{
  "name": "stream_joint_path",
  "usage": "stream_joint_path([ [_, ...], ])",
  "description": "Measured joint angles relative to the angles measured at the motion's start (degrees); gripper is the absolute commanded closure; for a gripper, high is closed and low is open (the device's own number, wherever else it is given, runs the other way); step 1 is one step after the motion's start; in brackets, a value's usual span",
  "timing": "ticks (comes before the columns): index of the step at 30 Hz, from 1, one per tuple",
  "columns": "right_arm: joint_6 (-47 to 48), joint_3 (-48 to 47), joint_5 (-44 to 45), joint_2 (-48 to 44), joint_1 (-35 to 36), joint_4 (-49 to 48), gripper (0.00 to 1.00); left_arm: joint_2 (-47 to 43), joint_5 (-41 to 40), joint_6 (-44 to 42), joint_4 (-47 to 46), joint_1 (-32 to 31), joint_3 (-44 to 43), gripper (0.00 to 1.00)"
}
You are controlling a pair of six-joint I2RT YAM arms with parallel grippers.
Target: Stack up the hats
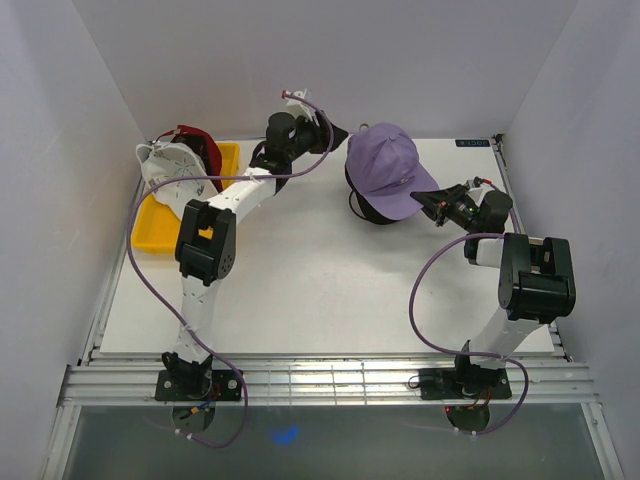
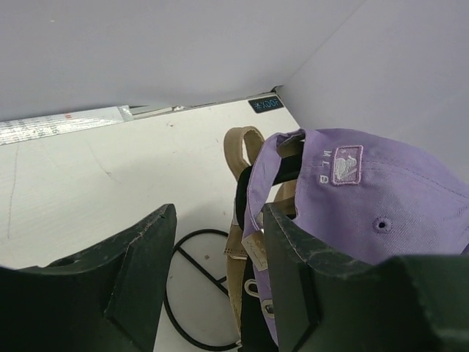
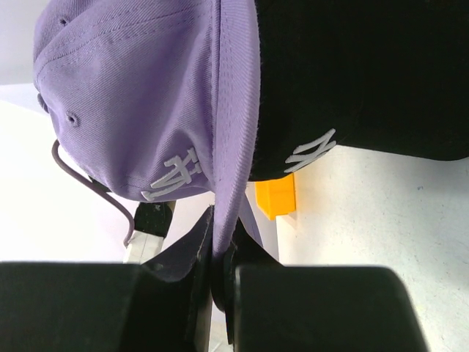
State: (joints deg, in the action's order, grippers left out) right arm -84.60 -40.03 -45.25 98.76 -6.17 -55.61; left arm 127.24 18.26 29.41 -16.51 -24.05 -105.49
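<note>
A lavender hat (image 1: 385,163) sits over a black hat (image 1: 366,208) at the back right of the table. My right gripper (image 1: 432,204) is shut on the lavender brim (image 3: 233,147), pinched between the fingertips (image 3: 201,249). The black hat (image 3: 366,73) lies just under that brim. My left gripper (image 1: 335,135) stands open behind the lavender hat (image 2: 366,191). Its rear edge and tan strap (image 2: 245,147) lie by the right finger (image 2: 308,279). The white hat (image 1: 163,165) and dark red hat (image 1: 202,145) rest at the far left.
A yellow tray (image 1: 150,228) lies at the left edge under the white and dark red hats; its corner (image 3: 277,196) shows in the right wrist view. White walls close in the table on three sides. A black stand with a round wire base is under the hats.
</note>
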Motion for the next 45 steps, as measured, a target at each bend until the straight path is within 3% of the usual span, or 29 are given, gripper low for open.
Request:
stream_joint_path([
  [19, 0.44, -0.37, -0.59, 0.26, -0.20, 0.39, 0.92, 2.89, 9.99, 6.84, -6.86, 0.33, -2.84, 0.37],
  [30, 0.46, -0.37, -0.63, 0.28, -0.20, 0.37, 0.92, 7.56, 13.33, 7.76, -6.88, 0.31, -5.64, 0.43],
  [34, 0.48, -0.37, -0.76, 0.31, -0.20, 0.37, 0.92, 7.91, 14.10, 7.93, -6.82, 0.24, -5.64, 0.50],
  [41, 0.85, -0.39, -0.72, 0.70, -0.20, 0.33, 0.92, 7.91, 14.08, 8.31, -7.19, 0.11, -5.57, 0.94],
  [45, 1.11, -0.42, -0.55, 1.31, -0.17, 0.15, 0.92, 7.91, 13.68, 8.55, -6.88, -0.07, -5.57, 1.00],
])
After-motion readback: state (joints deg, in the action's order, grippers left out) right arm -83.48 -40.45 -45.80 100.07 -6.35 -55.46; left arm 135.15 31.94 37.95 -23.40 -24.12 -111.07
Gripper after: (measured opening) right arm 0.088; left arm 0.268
